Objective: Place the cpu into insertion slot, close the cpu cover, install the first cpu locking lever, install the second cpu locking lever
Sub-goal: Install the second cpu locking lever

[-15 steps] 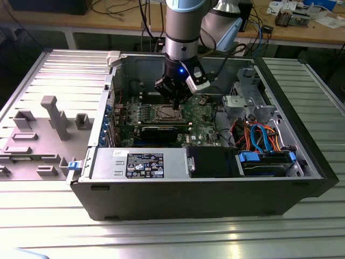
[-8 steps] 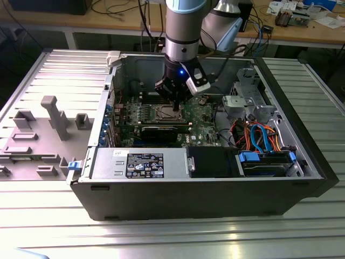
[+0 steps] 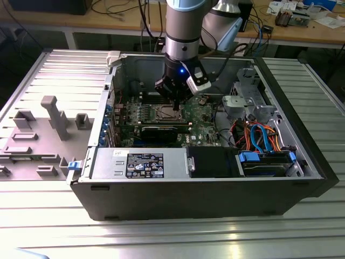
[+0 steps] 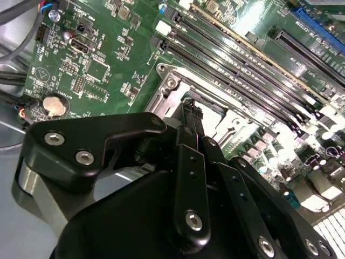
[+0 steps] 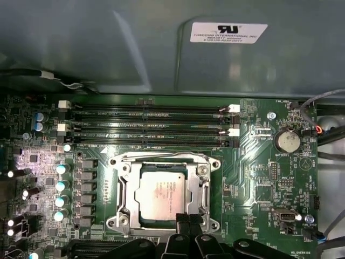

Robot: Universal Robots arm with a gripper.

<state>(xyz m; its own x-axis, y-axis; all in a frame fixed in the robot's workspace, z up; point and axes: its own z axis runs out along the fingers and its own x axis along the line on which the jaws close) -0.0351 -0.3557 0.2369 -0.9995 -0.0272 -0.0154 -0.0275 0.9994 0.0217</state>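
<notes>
The cpu (image 5: 161,195) was seated in the slot (image 5: 127,190), cover (image 5: 164,163) shut over it — the lever steps were judged in hand. The gripper (image 5: 188,220), fingers pressed together and empty, was poised at the socket edge — precise contact was called for.

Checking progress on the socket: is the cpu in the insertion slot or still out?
In. The cpu lies flat inside the insertion slot, framed by the cpu cover.

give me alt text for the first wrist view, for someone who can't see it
A silver-topped cpu sits in the insertion slot on a green circuit board, framed by the silver cpu cover. The black gripper reaches the socket's near edge. Four long memory slots and a coin battery lie beyond.
</notes>
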